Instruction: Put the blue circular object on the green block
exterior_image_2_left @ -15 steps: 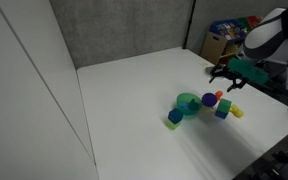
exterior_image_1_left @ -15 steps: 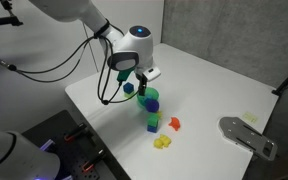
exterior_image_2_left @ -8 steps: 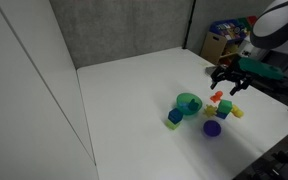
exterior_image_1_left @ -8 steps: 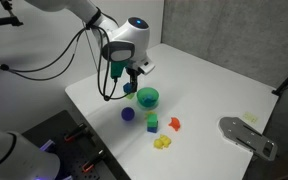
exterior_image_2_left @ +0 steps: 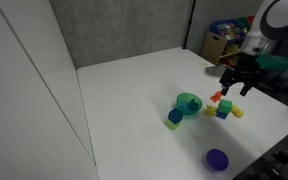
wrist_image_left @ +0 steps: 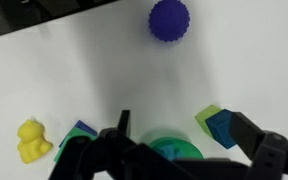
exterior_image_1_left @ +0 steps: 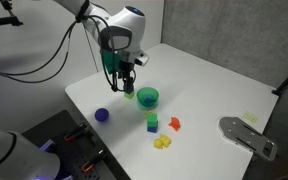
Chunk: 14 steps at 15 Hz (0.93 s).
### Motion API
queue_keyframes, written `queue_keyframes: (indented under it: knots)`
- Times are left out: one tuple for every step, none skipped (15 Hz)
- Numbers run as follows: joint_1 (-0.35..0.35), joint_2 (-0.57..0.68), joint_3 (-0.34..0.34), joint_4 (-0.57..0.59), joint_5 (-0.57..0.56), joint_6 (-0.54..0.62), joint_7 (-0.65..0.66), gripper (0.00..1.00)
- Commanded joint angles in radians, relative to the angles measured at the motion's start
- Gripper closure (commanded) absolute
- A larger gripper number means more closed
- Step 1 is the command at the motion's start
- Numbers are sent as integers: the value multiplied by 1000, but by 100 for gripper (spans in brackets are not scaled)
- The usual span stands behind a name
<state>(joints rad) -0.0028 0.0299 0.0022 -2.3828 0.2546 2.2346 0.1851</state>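
The blue circular object is a dark blue-violet ball lying alone on the white table in both exterior views point(exterior_image_1_left: 102, 114) point(exterior_image_2_left: 216, 158) and at the top of the wrist view point(wrist_image_left: 169, 19). The green block point(exterior_image_1_left: 152, 126) point(exterior_image_2_left: 225, 105) sits in a cluster of small toys beside the green bowl, with a dark blue piece touching it. In the wrist view it is mostly hidden behind the left finger point(wrist_image_left: 79, 128). My gripper point(exterior_image_1_left: 125, 85) point(exterior_image_2_left: 239, 85) point(wrist_image_left: 184, 150) is open and empty, hovering above the bowl's side, well apart from the ball.
A round green bowl point(exterior_image_1_left: 147, 96) point(exterior_image_2_left: 189, 103) point(wrist_image_left: 169, 150) is right below the gripper. A dark blue-teal cube point(wrist_image_left: 224, 130) point(exterior_image_2_left: 174, 117) leans on a lime block beside it. A red piece point(exterior_image_1_left: 174, 124) and yellow pieces point(exterior_image_1_left: 162, 143) point(wrist_image_left: 29, 140) lie nearby. The ball is near the table edge.
The ball left the gripper beside the bowl and rolled across the table toward the near edge. The gripper has moved up and back, open.
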Motion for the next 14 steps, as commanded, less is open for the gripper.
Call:
queue_keyframes:
  knots:
    - [9,-72,5,8,-72,-93,-54,0]
    - [12,-92,6,11,-84,-113,-65,0]
    - [15,-111,8,12,-96,-131,-76,0]
    - [17,-139,10,11,-110,-145,-81,0]
    - [19,-161,11,11,-119,-159,-90,0]
    - [19,-186,11,11,-125,-174,-97,0]
    - [20,-207,12,13,-129,-188,-105,0]
    - [20,-228,11,15,-127,-201,-112,0]
    - [20,-252,10,16,-129,-218,-118,0]
    - [18,-273,10,18,-136,-231,-120,0]
    - [17,-293,9,21,-141,-246,-119,0]
    - [14,-311,11,24,-152,-251,-110,0]
    - [13,-326,12,26,-163,-257,-105,0]
    - [12,-339,12,28,-171,-261,-102,0]
